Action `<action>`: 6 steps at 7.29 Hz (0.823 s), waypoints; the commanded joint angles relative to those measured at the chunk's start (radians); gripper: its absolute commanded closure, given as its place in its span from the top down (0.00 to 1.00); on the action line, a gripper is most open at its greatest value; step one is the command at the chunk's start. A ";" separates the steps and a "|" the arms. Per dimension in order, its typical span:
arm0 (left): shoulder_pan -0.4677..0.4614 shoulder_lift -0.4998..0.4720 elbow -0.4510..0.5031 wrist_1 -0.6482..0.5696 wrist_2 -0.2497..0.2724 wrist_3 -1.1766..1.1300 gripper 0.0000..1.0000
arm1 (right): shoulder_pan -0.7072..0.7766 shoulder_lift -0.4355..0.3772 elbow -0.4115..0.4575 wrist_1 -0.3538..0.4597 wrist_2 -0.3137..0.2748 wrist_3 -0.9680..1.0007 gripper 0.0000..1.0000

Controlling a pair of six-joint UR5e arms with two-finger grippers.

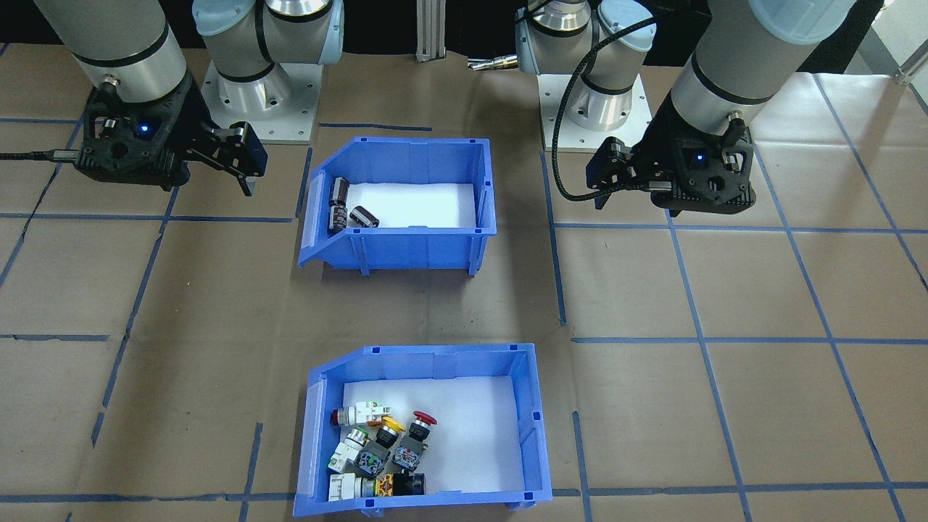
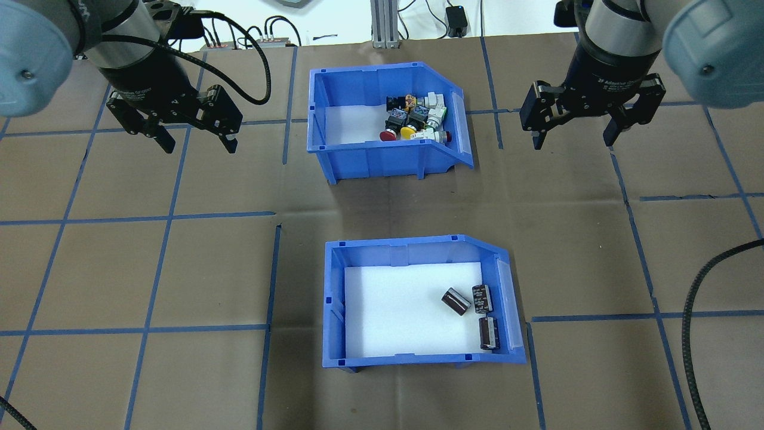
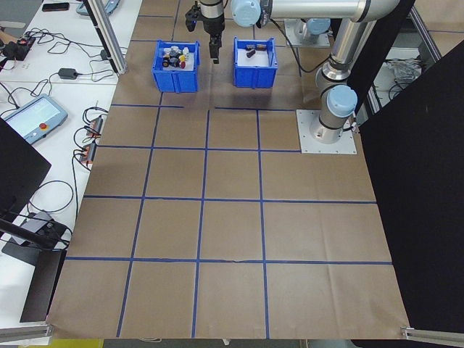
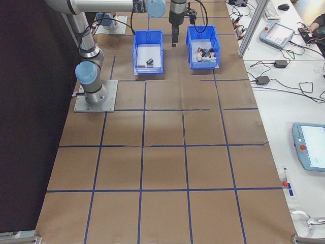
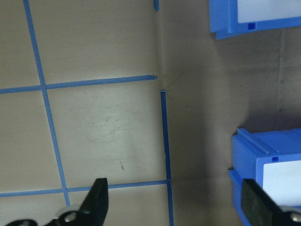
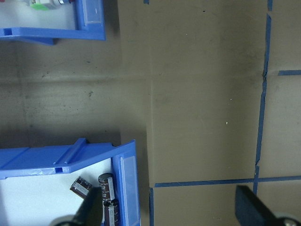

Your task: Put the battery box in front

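Here the battery box (image 2: 412, 352) sits on the worktop (image 2: 179, 269) near the robot's edge, three cells (image 2: 471, 307) by its sloped side; the switch bin (image 2: 370, 158) lies beyond; left gripper (image 2: 194, 143) and right gripper (image 2: 576, 140) hover released, grasping nothing.

There are two blue bins on the table: one (image 2: 418, 352) holds three dark cylindrical cells (image 2: 456, 300), the other (image 2: 382, 160) a heap of push-button switches (image 2: 415, 116), too jumbled to count exactly. Two grippers, the left (image 2: 197, 140) and the right (image 2: 576, 136), hang above.
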 commanded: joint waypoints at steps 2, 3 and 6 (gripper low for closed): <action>0.000 0.000 -0.015 0.000 -0.004 0.000 1.00 | 0.000 0.001 0.002 0.000 -0.001 -0.001 1.00; 0.000 0.000 -0.019 0.000 -0.005 0.000 1.00 | 0.000 0.001 0.002 0.000 -0.001 -0.001 1.00; 0.000 0.001 -0.024 0.003 -0.004 0.000 1.00 | 0.000 0.001 0.000 0.000 -0.001 -0.005 1.00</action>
